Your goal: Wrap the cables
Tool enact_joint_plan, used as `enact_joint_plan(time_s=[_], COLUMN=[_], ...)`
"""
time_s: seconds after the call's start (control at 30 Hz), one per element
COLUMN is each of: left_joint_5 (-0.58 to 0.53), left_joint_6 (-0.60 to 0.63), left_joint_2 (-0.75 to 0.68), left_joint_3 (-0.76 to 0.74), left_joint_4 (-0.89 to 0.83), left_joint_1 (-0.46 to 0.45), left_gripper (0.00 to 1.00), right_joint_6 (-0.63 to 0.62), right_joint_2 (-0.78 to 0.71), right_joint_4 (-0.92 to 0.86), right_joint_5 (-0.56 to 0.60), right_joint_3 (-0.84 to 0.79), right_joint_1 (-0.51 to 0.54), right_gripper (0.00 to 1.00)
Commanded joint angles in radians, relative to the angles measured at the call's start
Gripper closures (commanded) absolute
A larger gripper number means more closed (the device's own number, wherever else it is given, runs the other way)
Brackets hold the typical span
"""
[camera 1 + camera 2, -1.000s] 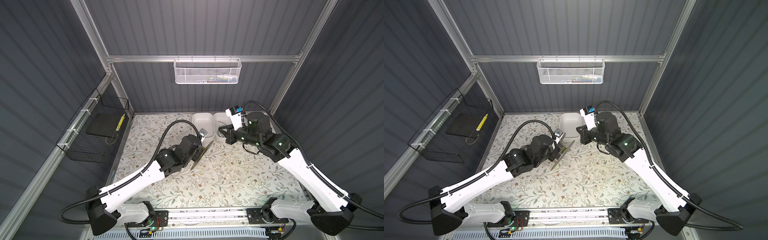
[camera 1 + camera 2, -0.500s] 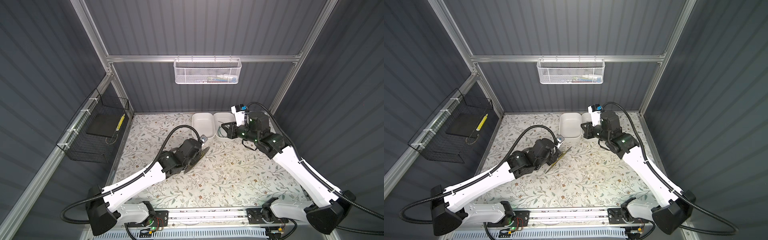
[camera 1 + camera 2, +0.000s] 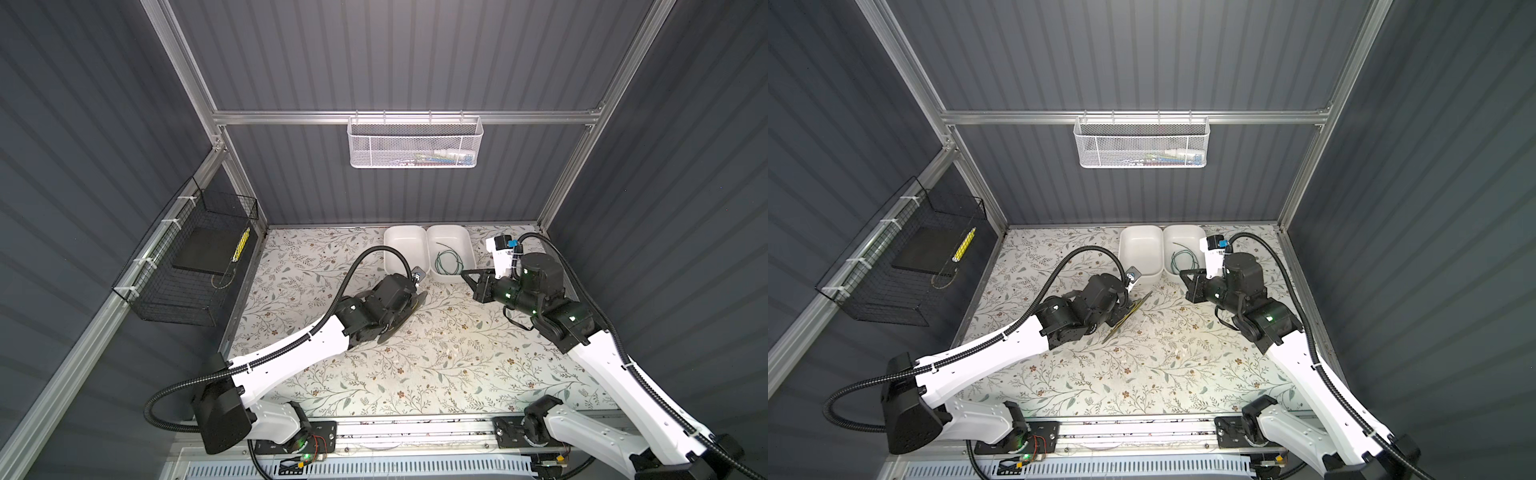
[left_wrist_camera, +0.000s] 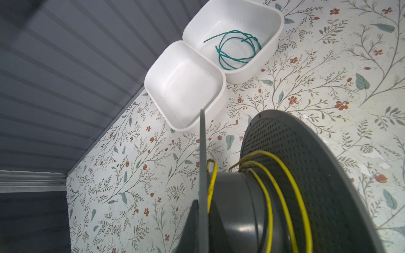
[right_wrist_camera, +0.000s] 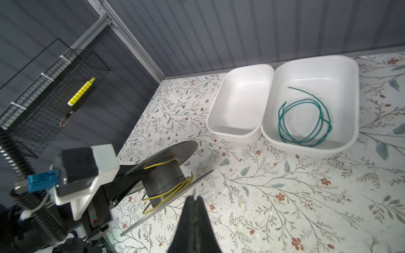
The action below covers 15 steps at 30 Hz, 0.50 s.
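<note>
The yellow cable (image 4: 266, 197) is wound in a few loose turns round the hub of a grey spool (image 4: 306, 175), with a loop sticking out (image 5: 153, 198). My left gripper (image 4: 202, 210) is shut on the spool's thin flange and holds the spool (image 3: 401, 316) tilted just above the table. The green cable (image 5: 306, 143) lies coiled in the right white bin (image 3: 469, 249), seen in both top views. My right gripper (image 5: 194, 198) is shut and holds nothing; it hovers over the table just in front of that bin (image 3: 1183, 273), to the right of the spool.
An empty white bin (image 3: 386, 249) stands next to the one with the green cable, at the back wall. A black wire basket (image 3: 166, 291) with a yellow marker (image 3: 241, 245) hangs on the left wall. A white mesh basket (image 3: 415, 143) hangs on the back wall.
My right arm has drawn back to the right, uncovering the bin with the green cable. The left arm has brought the spool slightly lower and nearer the front.
</note>
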Motion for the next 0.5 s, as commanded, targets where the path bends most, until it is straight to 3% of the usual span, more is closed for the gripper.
enact_joint_plan(time_s=[0.0,0.2,0.47], left_joint_5=[-0.003,-0.035,-0.284], left_joint_6=[-0.042,-0.057,0.071], left_joint_2=[0.012,0.032,0.153], left_joint_3=[-0.032,-0.059,-0.102], left_joint_4=[0.057,0.093,0.210], left_joint_1=[-0.026,-0.084,-0.262], left_gripper=[1.00,1.00,1.00], right_joint_6=[0.016,0.022,0.053], right_joint_2=[-0.021,-0.059,-0.141], right_joint_4=[0.010,0.000,-0.002], right_joint_5=[-0.032,-0.034,-0.031], right_joint_3=[-0.011,-0.038,-0.118], right_joint_1=[-0.005,-0.007,-0.008], right_gripper=[1.00,1.00,1.00])
